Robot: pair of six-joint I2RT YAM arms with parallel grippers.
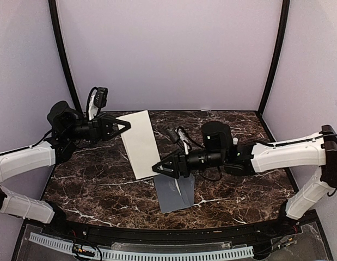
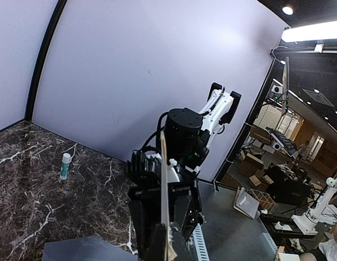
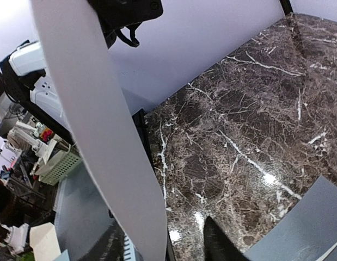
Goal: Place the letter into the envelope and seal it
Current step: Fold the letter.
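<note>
The cream letter (image 1: 140,144) hangs slanted in the air over the table, and my left gripper (image 1: 127,125) is shut on its far left corner. In the left wrist view the letter (image 2: 165,185) runs edge-on up from the shut gripper (image 2: 167,232). My right gripper (image 1: 156,167) is at the letter's near lower end. Its jaws stand apart, with the letter (image 3: 97,125) lying against the left finger and a gap to the right finger (image 3: 216,243). The grey envelope (image 1: 175,194) lies flat on the table under the right gripper, its corner (image 3: 299,228) at the lower right of that wrist view.
A white glue stick with a teal label (image 2: 65,166) stands on the dark marble table (image 1: 92,179) near the back wall. Black frame posts (image 1: 62,54) rise at the back corners. The table's front rail (image 1: 157,253) runs along the near edge.
</note>
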